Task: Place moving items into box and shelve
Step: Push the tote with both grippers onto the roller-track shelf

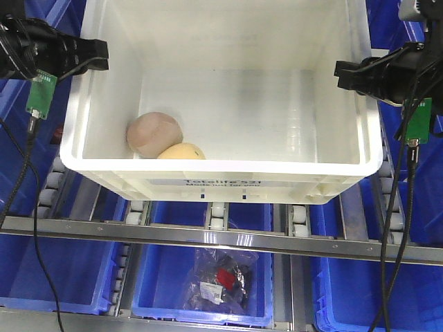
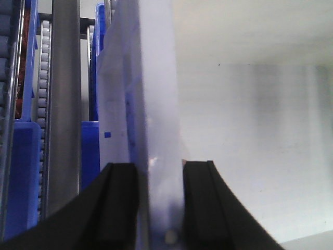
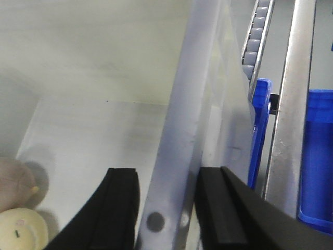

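The white box point(image 1: 221, 171) is held up over the shelf's roller tracks, its print facing me. Inside, at the front left corner, lie the moving items: a pink-brown ball point(image 1: 154, 133) and a pale yellow ball point(image 1: 181, 151), touching each other. My left gripper point(image 1: 102, 54) is shut on the box's left wall point(image 2: 156, 104), one finger on each side of it point(image 2: 160, 172). On the opposite side, the right gripper point(image 1: 340, 75) is shut on the right wall point(image 3: 182, 130), which stands between its fingers point(image 3: 169, 177). Both balls point(image 3: 13, 177) point(image 3: 21, 229) show at the lower left of the right wrist view.
Roller tracks point(image 1: 218, 211) and a metal rail point(image 1: 221, 241) run under the box. Below stand blue bins; the middle one point(image 1: 156, 290) holds a clear bag of small parts point(image 1: 218, 280). More blue bins point(image 1: 422, 207) flank the box on both sides.
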You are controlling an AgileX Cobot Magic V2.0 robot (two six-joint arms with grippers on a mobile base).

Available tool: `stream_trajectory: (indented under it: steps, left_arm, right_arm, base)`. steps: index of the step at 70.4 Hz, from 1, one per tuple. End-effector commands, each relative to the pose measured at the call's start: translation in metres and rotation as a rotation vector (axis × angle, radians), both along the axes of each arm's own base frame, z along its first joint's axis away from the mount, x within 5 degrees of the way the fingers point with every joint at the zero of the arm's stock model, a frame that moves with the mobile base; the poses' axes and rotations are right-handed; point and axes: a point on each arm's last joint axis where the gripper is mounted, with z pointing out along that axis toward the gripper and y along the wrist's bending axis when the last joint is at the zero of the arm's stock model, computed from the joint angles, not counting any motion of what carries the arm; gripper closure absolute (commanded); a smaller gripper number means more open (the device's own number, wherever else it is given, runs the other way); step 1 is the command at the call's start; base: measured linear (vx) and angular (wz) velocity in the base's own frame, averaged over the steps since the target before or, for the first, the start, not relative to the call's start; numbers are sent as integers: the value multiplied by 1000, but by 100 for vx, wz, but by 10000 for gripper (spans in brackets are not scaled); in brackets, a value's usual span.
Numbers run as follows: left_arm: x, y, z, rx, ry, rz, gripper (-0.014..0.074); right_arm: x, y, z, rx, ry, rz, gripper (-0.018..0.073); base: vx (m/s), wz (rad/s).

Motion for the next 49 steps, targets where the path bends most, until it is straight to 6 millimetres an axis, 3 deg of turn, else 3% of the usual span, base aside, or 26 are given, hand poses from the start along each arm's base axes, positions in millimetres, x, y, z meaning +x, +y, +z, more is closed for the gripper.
stream_trajectory:
  steps: [1, 10, 15, 30, 49]
  left_arm:
    - [-4, 1, 44, -95, -205, 78, 92]
    - [-5, 1, 45, -96, -209, 80, -94]
    - [-7, 1, 45, -96, -195, 66, -139]
    - [-23, -2, 50, -95, -134, 2, -106]
    - [-34, -6, 47, -86, -44, -67, 15]
  right_arm:
    - [-7, 5, 29, 24, -95, 40, 97]
    - [-5, 2, 30, 14, -108, 5, -121]
    - [-5, 2, 31, 13, -113, 1, -171]
    - [-8, 4, 31, 2, -107, 39, -140]
    - [-8, 5, 31, 5, -104, 46, -21]
  base:
    - [0, 0]
    - [0, 0]
    - [0, 0]
    - [0, 0]
    - [0, 0]
